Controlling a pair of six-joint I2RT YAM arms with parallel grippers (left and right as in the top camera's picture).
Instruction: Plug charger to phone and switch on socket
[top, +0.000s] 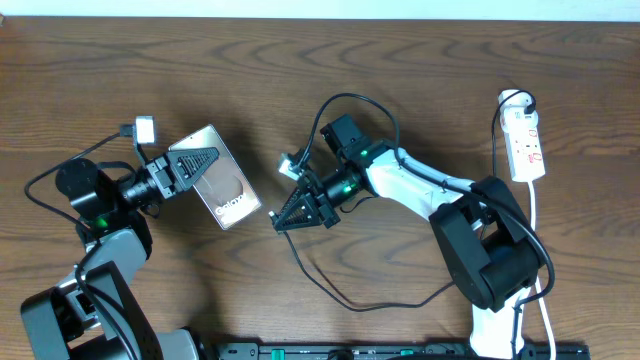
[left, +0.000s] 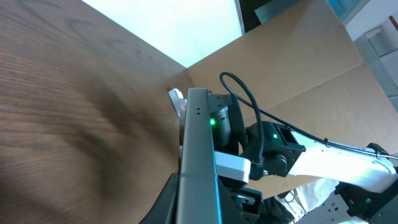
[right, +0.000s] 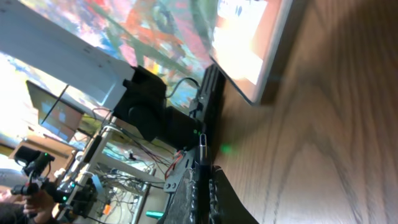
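Observation:
The phone is a glossy slab held tilted above the table at centre left. My left gripper is shut on it. In the left wrist view its grey edge runs up between my fingers. My right gripper is shut on the charger's black plug tip, which points at the phone's near corner with a small gap. In the right wrist view my fingers clamp the plug below the phone's reflective face. The charger cable loops across the table. The white socket lies at the far right.
A black plug sits in the socket's top end, and a white cord runs down from the strip. The right arm's white link spans the table's middle right. The cable loop lies near the front edge.

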